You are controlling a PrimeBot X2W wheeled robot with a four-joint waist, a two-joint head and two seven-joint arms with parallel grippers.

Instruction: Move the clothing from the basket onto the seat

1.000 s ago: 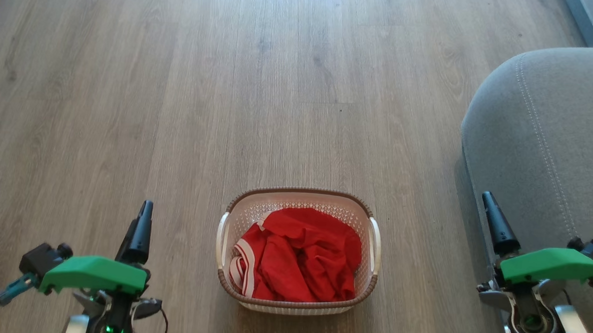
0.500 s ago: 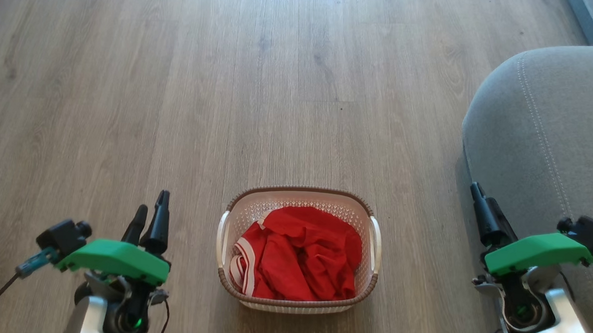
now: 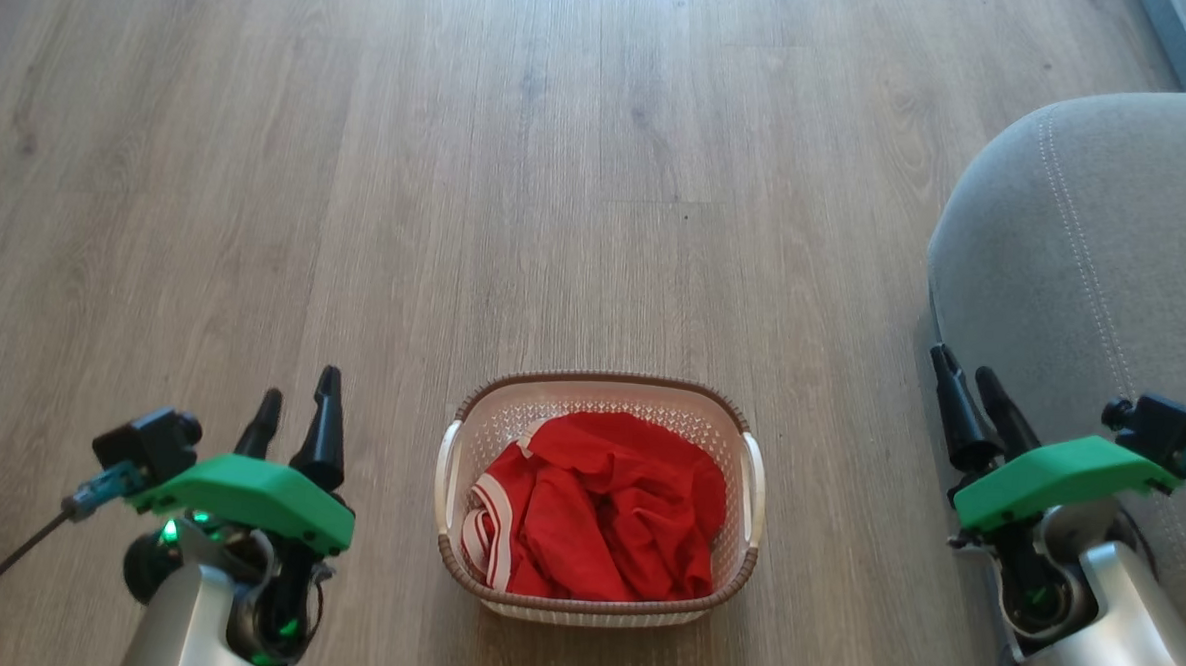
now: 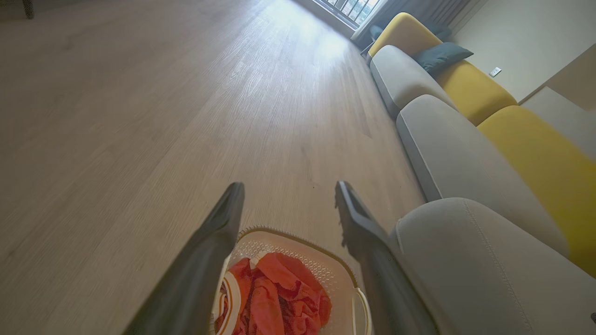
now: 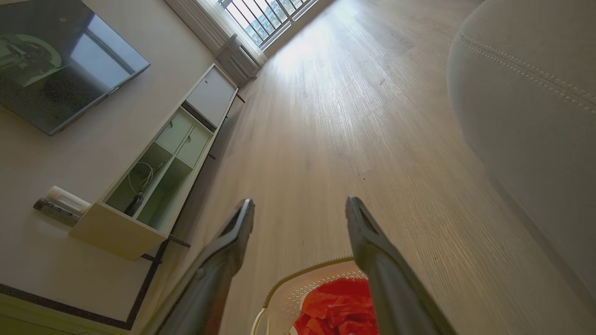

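The clothing point(image 3: 600, 509) lies crumpled in the basket point(image 3: 601, 381), which stands on the floor point(image 3: 460, 167) between the two arms, so either can reach in. The left pincer point(image 3: 299, 385) and the right pincer point(image 3: 962, 361) hang empty with fingers apart, ready to grasp. The seat point(image 3: 1087, 244) is near, on the right

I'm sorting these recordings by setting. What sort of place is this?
Most likely a home living room: a long sofa of grey and yellow cushions, a wall-mounted television above a low cabinet, and wood-look plank flooring.
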